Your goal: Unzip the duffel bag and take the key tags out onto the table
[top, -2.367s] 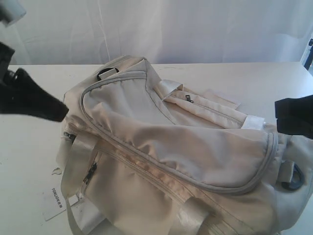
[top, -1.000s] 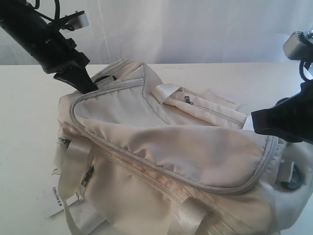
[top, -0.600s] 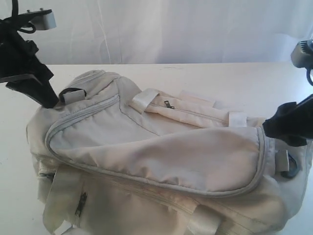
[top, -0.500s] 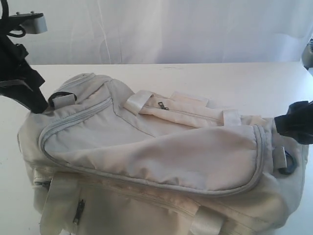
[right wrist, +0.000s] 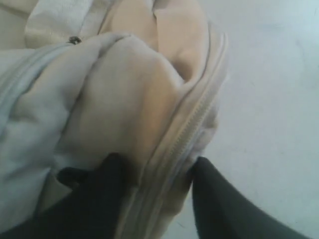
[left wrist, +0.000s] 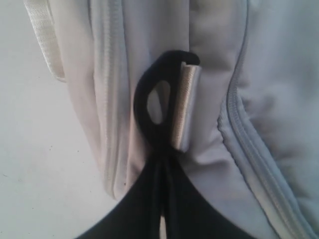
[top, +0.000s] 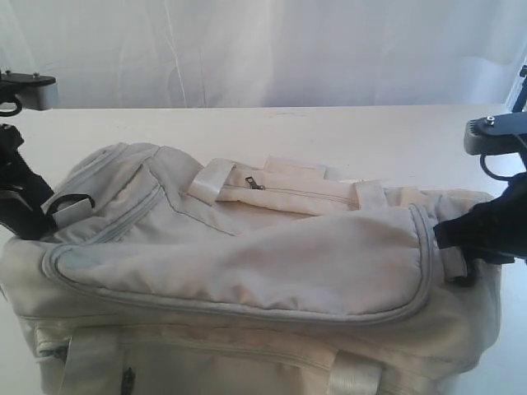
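The cream duffel bag (top: 247, 263) lies lengthwise on the white table (top: 329, 132), its grey-piped flap down. At the bag's left end my left gripper (top: 37, 218) is shut on the black D-ring (top: 70, 202). In the left wrist view that D-ring (left wrist: 152, 107) runs into the closed fingertips of the gripper (left wrist: 163, 157). My right gripper (top: 451, 234) is at the bag's right end. In the right wrist view its fingers (right wrist: 107, 174) straddle the zippered end seam (right wrist: 174, 144) of the bag. The key tags are hidden.
A shiny off-white strap (top: 210, 179) and a small pocket zipper pull (top: 255, 184) lie on the far side of the bag's top. A white curtain (top: 272, 49) backs the table. Bare tabletop shows behind the bag and beside its ends (right wrist: 269, 74).
The bag has slid left and toward the camera and now lies flatter. My left gripper moved left and down with the D-ring. My right gripper has settled on the right end.
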You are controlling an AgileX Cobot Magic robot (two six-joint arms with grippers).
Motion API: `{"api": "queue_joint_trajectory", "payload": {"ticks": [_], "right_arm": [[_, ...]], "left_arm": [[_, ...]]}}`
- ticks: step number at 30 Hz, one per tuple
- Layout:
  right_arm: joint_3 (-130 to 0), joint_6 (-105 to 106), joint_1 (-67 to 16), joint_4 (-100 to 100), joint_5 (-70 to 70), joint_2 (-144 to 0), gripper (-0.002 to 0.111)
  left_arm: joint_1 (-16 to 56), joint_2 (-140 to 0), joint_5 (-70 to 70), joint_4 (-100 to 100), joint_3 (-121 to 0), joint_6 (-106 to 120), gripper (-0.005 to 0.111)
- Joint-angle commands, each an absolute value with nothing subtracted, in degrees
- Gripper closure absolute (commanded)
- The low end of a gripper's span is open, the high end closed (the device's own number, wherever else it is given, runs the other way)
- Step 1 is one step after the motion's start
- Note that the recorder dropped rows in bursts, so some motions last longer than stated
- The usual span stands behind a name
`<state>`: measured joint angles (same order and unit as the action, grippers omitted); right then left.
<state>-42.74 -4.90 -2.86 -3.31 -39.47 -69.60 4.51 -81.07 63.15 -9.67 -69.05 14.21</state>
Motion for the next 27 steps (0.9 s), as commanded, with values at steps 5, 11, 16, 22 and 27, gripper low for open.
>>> {"api": "queue_joint_trajectory", "payload": {"ticks": [5,11,16,22,27], "right_arm": [[-45.99,-4.61,-2.82,-4.98,-34.27,-74.07,0.108],[-51.3,-4.61,-2.82,-6.3,-31.16,-76.26,0.108],[-53.8,-4.61,-2.82,-6.3,-30.46,-78.98,0.108],[-55.61,-4.61,-2.82,-6.08,-32.59,-79.86,0.108],[-56.73,-4.61,-2.82,-5.66,-32.86,-78.38,0.108]], "left_arm": [[4.65,-80.51,59.83,-8.54,-65.69,13.71,0.107],[4.65,-80.51,56.23,-8.44,-65.69,13.71,0.107],[4.65,-80.51,53.35,-4.38,-65.69,10.97,0.107],[4.65,-80.51,50.97,3.94,-66.34,4.63,0.107],[4.65,-80.51,52.46,4.8,-70.13,3.93,0.107]]}}
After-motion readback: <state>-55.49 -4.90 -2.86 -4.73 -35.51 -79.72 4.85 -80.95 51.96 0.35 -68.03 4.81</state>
